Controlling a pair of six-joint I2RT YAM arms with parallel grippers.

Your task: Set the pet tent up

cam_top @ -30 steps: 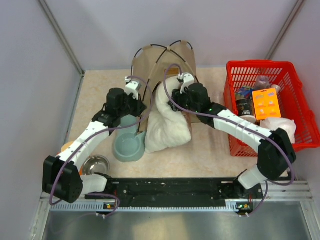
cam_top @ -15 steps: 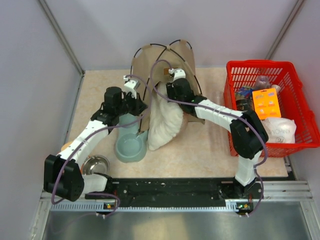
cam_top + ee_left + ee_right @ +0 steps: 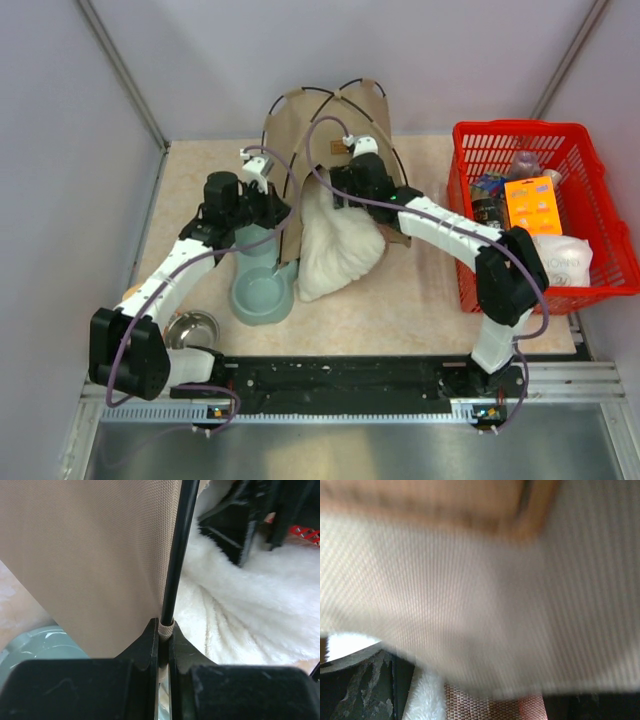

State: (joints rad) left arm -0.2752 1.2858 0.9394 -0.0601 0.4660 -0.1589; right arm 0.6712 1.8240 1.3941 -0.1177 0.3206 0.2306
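One pet tent (image 3: 330, 115), far-middle edge of table (image 3: 420, 300). Left gripper (image 3: 164, 630) pinched tight on black pole (image 3: 175, 555). Right gripper (image 3: 338, 190): wide open, view blurred by fabric. Judged light, cloth floppy, poles springy; grip pole, not cloth.

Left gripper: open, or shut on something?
Shut: the left gripper clamps the thin black pole of the tan fabric pet tent.
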